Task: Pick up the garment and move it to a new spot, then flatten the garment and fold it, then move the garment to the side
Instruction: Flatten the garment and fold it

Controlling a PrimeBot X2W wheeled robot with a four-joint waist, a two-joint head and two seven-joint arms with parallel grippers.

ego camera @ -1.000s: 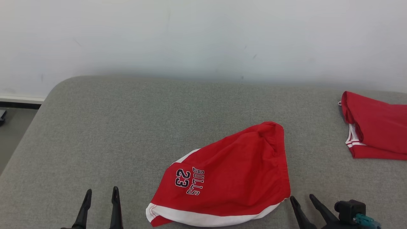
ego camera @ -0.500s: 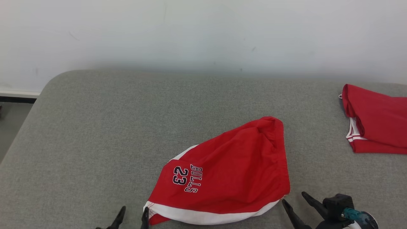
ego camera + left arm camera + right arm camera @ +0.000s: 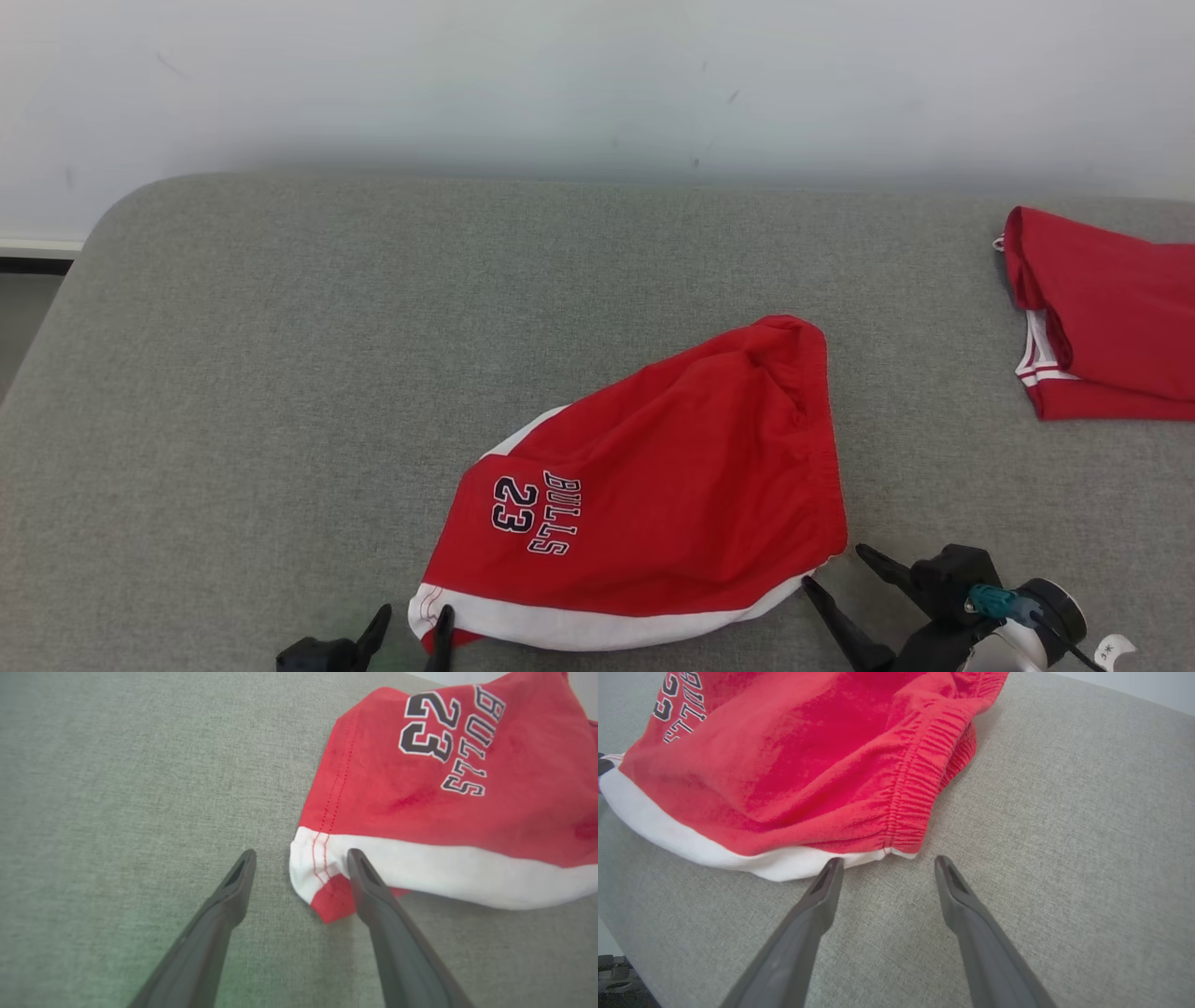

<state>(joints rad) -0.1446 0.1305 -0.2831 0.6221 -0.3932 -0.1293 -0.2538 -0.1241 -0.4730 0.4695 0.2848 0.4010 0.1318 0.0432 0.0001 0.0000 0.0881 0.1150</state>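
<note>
The garment (image 3: 653, 485), seemingly soft, light red cloth shorts with a white hem, lies crumpled on the grey fabric cushion (image 3: 280, 373), probably best pinched at its near corners, where the wide-open, empty left gripper (image 3: 415, 612) and right gripper (image 3: 834, 565) hover.

Bright, even, diffuse light from overhead; no glare. Head view sharp. Soft grey shadow band on wall (image 3: 597, 159) just above far edge of cushion (image 3: 233, 373). Thin shadow under shorts (image 3: 653, 485) hem. Wrist views wide-angle, bowed at edges, slightly soft; left gripper (image 3: 301, 854) fingers (image 3: 224, 914) blur toward bottom edge. Faint green tint beside them.
</note>
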